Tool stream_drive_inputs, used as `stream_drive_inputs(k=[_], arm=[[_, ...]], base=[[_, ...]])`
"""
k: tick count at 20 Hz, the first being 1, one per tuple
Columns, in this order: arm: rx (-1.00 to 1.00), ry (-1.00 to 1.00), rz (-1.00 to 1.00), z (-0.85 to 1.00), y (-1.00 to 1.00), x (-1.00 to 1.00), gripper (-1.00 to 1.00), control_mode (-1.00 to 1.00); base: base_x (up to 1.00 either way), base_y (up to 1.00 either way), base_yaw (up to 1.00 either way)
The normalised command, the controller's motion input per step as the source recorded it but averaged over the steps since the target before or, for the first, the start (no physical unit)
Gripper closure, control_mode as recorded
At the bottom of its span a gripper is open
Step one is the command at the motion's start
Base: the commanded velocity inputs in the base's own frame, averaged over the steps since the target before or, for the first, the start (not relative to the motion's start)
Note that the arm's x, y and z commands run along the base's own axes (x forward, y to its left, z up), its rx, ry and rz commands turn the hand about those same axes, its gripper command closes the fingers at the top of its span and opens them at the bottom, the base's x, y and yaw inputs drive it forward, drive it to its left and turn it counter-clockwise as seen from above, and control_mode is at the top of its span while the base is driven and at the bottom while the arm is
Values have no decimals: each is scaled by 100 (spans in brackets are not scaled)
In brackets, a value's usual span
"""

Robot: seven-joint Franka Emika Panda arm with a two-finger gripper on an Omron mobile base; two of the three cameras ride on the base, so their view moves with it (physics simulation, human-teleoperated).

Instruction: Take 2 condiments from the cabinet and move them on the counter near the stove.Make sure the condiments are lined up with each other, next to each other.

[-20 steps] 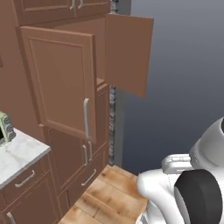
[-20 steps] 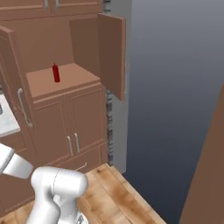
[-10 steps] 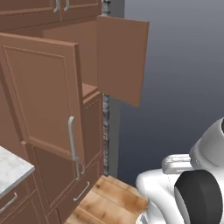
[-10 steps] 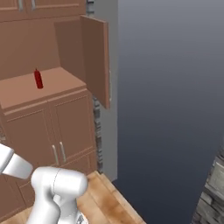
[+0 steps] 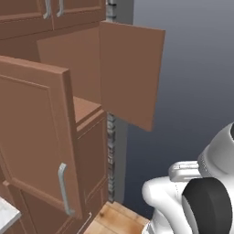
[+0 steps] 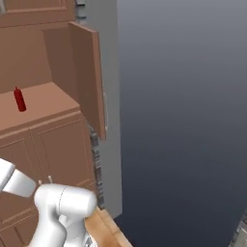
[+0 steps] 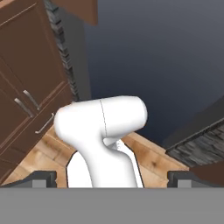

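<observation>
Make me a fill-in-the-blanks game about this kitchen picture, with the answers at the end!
1. The small bottle standing on the cabinet shelf is colored ____.
2. The upper cabinet doors are swung ____.
3. The floor under the robot is made of ____.
4. The handle on the nearest door is colored ____.

Answers: red, open, wood, silver.

A wood floor lies at 6 o'clock in the left base view, and it shows under the brown doors in the hand view too. Empty grey background fills the side from 12 to 5 o'clock. A stone strip runs up beside the doors. A dark stone block sits at 4 o'clock.
</observation>
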Motion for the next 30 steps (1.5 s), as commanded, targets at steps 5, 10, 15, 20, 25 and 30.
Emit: stream_drive_inputs(k=[5, 10, 15, 20, 25, 30], arm=[[0, 0, 0, 0, 0, 0, -100, 100], [0, 0, 0, 0, 0, 0, -100, 100], [0, 0, 0, 0, 0, 0, -100, 100], [0, 0, 0, 0, 0, 0, -100, 100], [0, 0, 0, 0, 0, 0, -100, 100], [0, 0, 0, 0, 0, 0, -100, 100]], base=[[76, 0, 19], [59, 6, 22], [44, 9, 33], [56, -1, 43], [64, -15, 52], [65, -20, 50]])
